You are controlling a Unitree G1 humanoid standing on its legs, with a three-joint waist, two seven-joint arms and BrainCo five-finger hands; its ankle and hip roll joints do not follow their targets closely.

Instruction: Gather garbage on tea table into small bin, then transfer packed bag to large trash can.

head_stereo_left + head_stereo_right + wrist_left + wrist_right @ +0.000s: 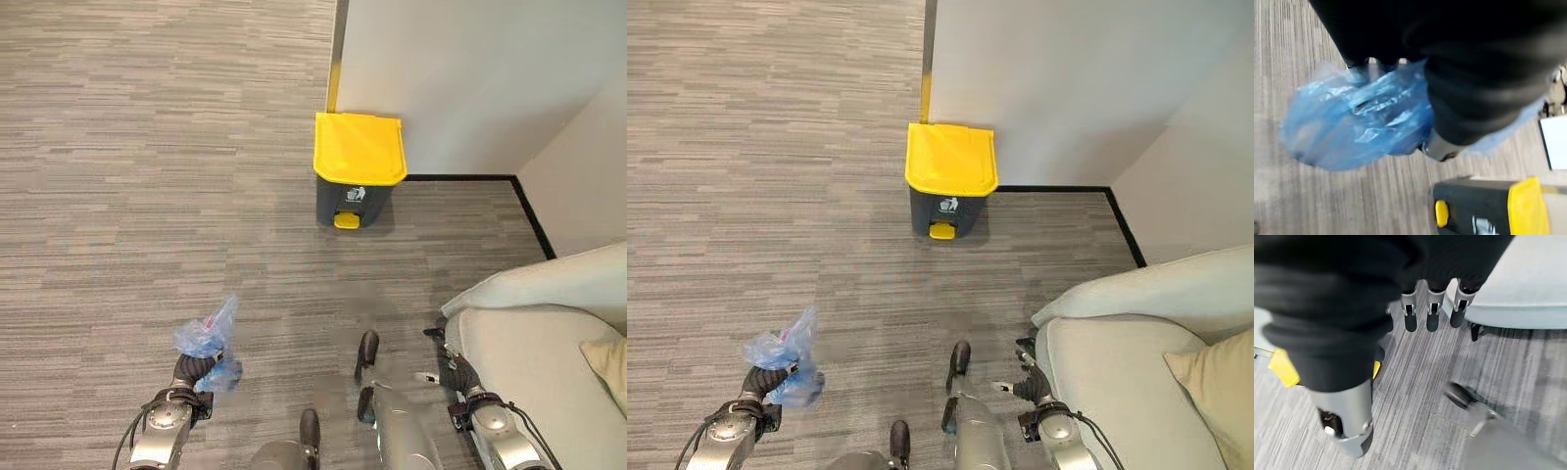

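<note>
Currently the blue bag (206, 338) sits lower left of the frame, bunched in the left hand (191, 370), fingers curled round it, above the carpet (147, 196). The yellow-lidded trash can (358, 166) stands upper centre against the wall (470, 69), well apart. Right hand (1432, 308) lower right beside the sofa (549, 362), fingers relaxed, holding nothing.

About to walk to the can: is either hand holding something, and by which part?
The left hand is shut on the blue plastic bag, gripping it around its gathered middle. The right hand holds nothing, its fingers relaxed beside the sofa.
</note>
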